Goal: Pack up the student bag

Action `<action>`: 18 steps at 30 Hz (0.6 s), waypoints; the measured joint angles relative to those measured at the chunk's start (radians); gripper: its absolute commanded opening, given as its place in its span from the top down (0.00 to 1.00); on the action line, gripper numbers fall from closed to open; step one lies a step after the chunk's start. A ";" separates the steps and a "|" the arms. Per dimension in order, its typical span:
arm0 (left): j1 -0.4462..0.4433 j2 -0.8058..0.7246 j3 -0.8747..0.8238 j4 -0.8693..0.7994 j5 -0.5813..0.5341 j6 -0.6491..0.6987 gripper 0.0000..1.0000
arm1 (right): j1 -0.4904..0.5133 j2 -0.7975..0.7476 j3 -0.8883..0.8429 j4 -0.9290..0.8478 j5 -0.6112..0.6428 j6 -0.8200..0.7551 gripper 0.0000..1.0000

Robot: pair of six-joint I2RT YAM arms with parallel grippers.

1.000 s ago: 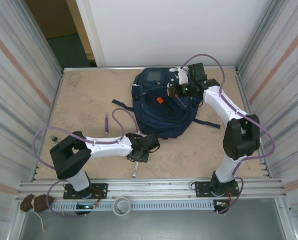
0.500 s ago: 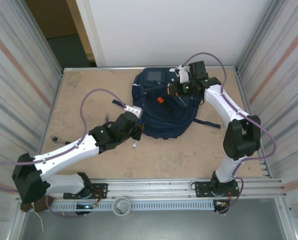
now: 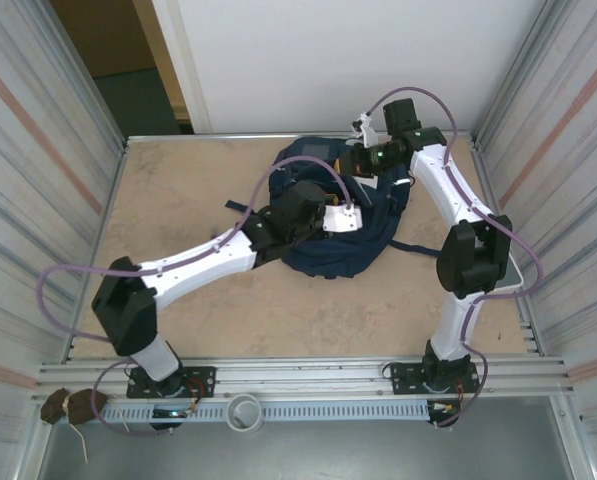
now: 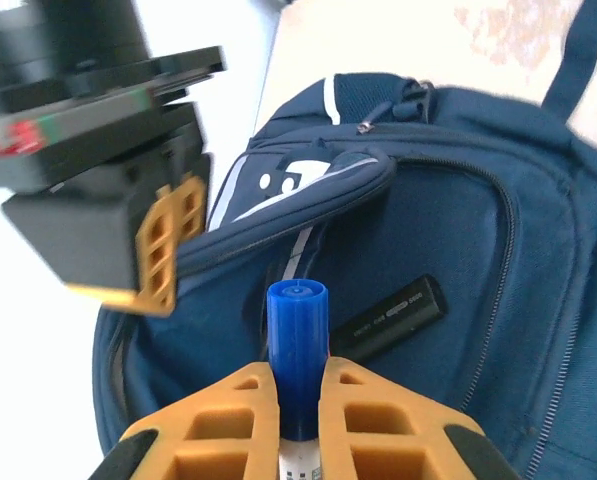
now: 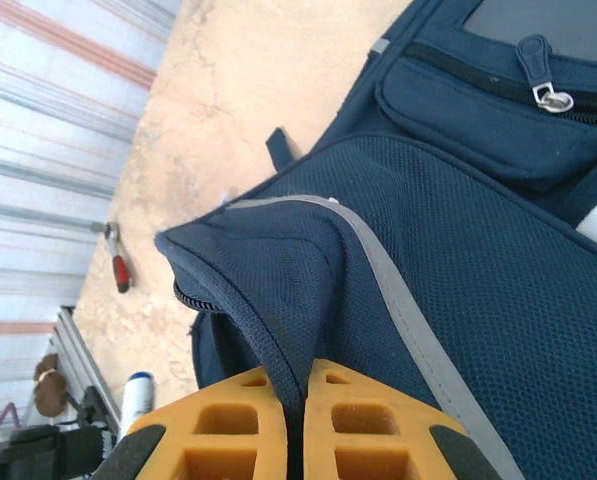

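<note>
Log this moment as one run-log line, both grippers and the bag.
left gripper: shut on blue-capped marker, over open student bag | right gripper: shut on the bag's raised flap | in bag: black stick-shaped item

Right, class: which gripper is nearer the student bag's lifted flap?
Right. The right gripper pinches the flap itself; the left gripper, holding a blue-capped marker, hovers close by at the bag opening.

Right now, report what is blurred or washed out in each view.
Left wrist view: the right hand is smeared, the white background blown out; the blue-capped marker and navy blue fabric backpack read clearly. Right wrist view: the backpack weave is crisp. Top external view: even light, no glare.
</note>
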 measured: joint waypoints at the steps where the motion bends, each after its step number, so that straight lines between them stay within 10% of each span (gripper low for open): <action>1: 0.004 0.022 0.010 0.004 0.011 0.053 0.89 | -0.002 0.003 0.008 -0.006 -0.005 0.000 1.00; 10: 0.078 0.173 0.027 0.080 0.055 0.311 0.57 | -0.005 0.009 0.022 -0.032 -0.023 0.000 1.00; 18: 0.059 0.042 -0.100 0.156 0.033 0.178 0.44 | -0.006 0.009 0.022 -0.033 -0.023 0.000 1.00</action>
